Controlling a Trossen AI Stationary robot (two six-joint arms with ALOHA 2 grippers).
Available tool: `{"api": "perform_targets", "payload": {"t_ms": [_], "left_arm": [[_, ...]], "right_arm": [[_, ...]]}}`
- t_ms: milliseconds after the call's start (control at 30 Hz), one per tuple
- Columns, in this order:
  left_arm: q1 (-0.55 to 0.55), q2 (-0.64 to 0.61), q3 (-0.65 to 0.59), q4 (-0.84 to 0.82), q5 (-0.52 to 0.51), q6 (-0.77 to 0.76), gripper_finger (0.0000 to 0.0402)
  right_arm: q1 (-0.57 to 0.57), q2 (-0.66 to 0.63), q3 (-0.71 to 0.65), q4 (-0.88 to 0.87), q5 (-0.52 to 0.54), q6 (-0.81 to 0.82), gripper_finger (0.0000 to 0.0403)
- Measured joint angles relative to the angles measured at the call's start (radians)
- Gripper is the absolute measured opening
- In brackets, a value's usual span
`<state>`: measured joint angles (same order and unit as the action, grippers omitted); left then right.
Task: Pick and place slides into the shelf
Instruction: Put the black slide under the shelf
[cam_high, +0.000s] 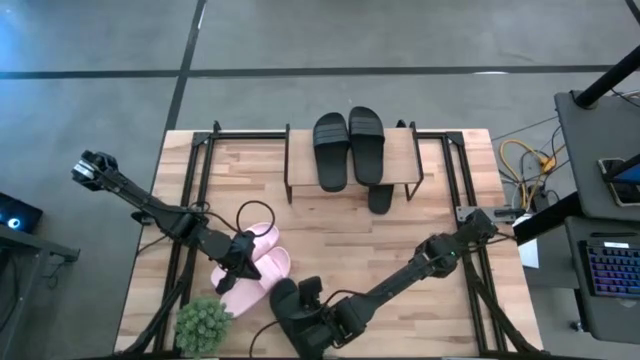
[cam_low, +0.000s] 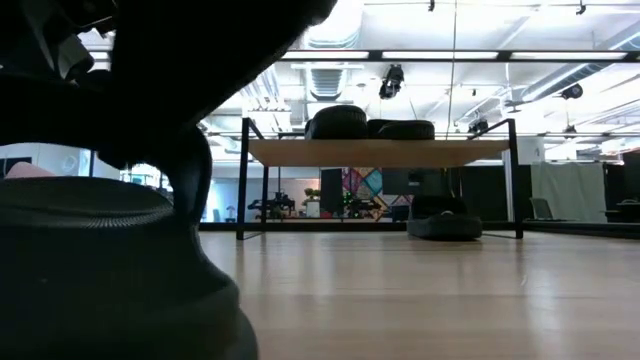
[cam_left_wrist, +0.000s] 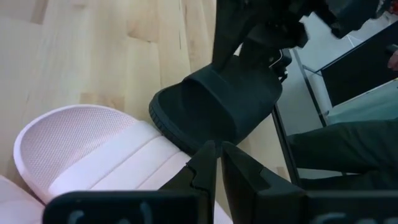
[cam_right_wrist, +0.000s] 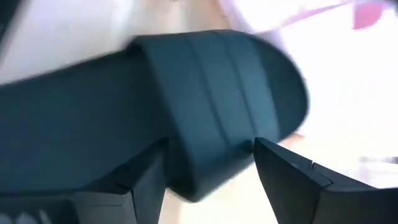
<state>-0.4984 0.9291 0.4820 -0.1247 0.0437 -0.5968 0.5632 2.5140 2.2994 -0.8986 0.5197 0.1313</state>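
Observation:
The shelf (cam_high: 400, 150) stands at the table's far middle. Two black slides (cam_high: 348, 148) lie on its top board, and a third (cam_high: 380, 198) lies on the table under it. Two pink slides (cam_high: 268, 262) lie side by side near the table's left front. My left gripper (cam_high: 240, 262) is shut and sits right over a pink slide's strap (cam_left_wrist: 118, 168). A fourth black slide (cam_high: 288, 318) rests at the near edge. My right gripper (cam_high: 302, 300) is open above it, with its fingers on either side of the strap (cam_right_wrist: 211, 81). My left gripper points its shut fingertips (cam_left_wrist: 208, 158) down at the pink slide's strap; I cannot tell whether they touch it. My right gripper comes from above, its open fingers (cam_right_wrist: 143, 177) straddling the black slide's strap across its width. I cannot tell whether they touch it.
A small green plant (cam_high: 203, 325) stands at the near left corner, beside the pink slides. A black cable loop (cam_high: 250, 212) lies beyond the left gripper. Bare tabletop (cam_high: 400, 235) stretches between the near slides and the shelf (cam_low: 380, 152).

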Motion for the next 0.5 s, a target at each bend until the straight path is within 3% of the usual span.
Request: {"api": "perform_targets", "payload": {"t_ms": [100,200,500], "left_arm": [[0.000,0.000,0.000,-0.003,0.000,0.000,0.0010],[0.000,0.000,0.000,-0.012,0.000,0.000,0.0010],[0.000,0.000,0.000,-0.024,0.000,-0.002,0.0010]], "right_arm": [[-0.004,-0.002,0.000,0.004,0.080,-0.003,0.0210],[-0.018,-0.006,0.000,0.005,0.079,0.007,0.0183],[-0.038,-0.021,0.001,-0.029,0.068,0.107,0.0026]]}}
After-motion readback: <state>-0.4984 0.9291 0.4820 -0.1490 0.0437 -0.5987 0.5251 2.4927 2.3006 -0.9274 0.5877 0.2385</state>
